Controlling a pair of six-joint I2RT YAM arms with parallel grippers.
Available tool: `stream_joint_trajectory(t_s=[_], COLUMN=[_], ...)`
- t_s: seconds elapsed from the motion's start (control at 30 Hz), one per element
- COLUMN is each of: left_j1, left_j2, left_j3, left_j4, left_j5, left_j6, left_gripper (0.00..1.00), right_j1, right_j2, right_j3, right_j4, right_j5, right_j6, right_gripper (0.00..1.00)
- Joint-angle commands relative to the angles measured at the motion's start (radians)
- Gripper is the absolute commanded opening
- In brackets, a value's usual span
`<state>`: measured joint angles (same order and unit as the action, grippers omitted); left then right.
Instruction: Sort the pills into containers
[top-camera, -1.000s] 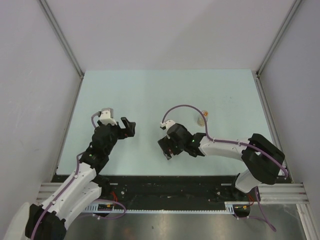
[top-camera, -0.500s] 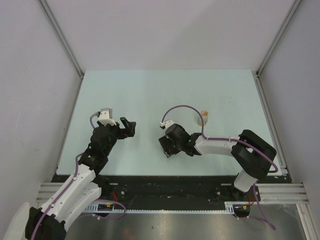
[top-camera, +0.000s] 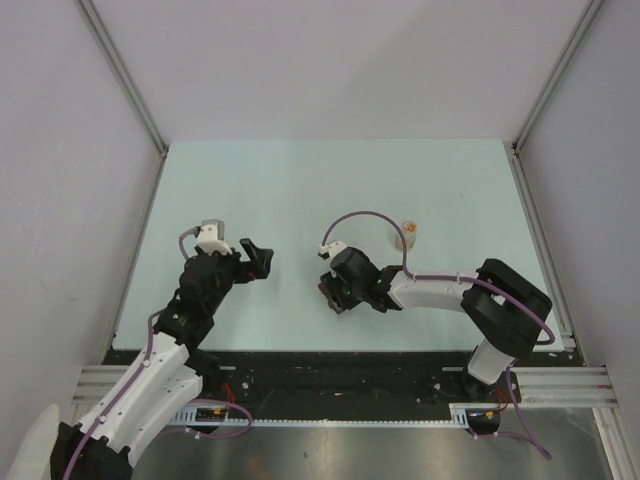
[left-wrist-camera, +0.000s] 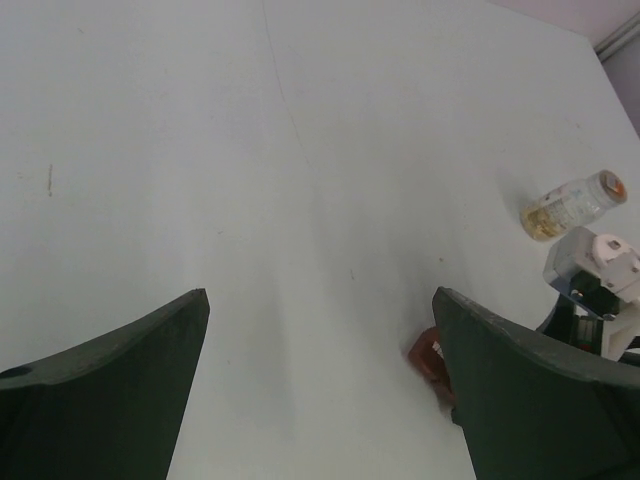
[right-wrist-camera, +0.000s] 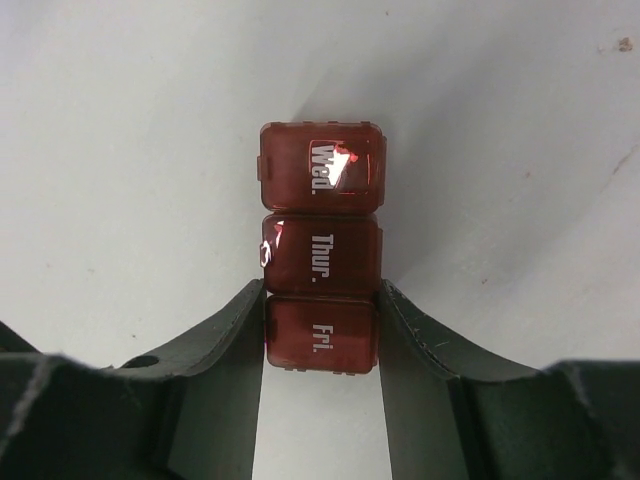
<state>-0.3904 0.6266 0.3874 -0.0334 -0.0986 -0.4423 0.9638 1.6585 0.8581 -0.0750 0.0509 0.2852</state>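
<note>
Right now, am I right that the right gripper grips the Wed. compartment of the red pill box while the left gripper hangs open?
Not quite: the right wrist view shows the right gripper with its fingers against the Fri. compartment of the red pill box, not Wed. The left gripper does hang open.

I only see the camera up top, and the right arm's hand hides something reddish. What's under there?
Observer: A dark red pill box with three compartments in a row. The right wrist camera shows the right gripper with its fingers against both sides of one end compartment.
Operator: Does it have words on it?
Observer: Yes. The lids read Wed., Thur. and Fri., and the fingers are at the Fri. end.
</note>
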Motion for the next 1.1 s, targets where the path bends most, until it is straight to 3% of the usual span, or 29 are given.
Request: stream_joint_trajectory(t_s=[0.0, 0.27, 0.4, 0.73, 1.07], left_j1=[0.002, -0.004, -0.022, -0.110, -0.255], left_j2=[-0.045, -0.007, -0.024, -0.039, 0.019], left_j3=[0.051, 0.085, 0.093, 0.128, 0.122], left_j4=[-0.025, -0.031, -0.031, -0.030, -0.022], left_j5=[0.080, 0.425, 0.485, 0.525, 0.471], left_j6=[-0.084, -0.309, -0.364, -0.420, -0.421], left_gripper=[1.00, 0.99, 0.99, 0.95, 0.84], right_j1=[0.013, 0.090, 0.125, 0.193, 0.237], right_j2=[-0.070, -0.325, -0.414, -0.531, -0.569], right_j3=[0.021, 0.021, 0.021, 0.022, 0.022], right_j4=[-0.022, -0.078, -0.106, -0.114, -0.103], right_j5=[-0.039, -0.063, -0.051, 0.029, 0.058], right_j6=[-0.017, -0.058, -0.057, -0.047, -0.057], right_gripper=[0.17, 0.16, 0.16, 0.16, 0.16])
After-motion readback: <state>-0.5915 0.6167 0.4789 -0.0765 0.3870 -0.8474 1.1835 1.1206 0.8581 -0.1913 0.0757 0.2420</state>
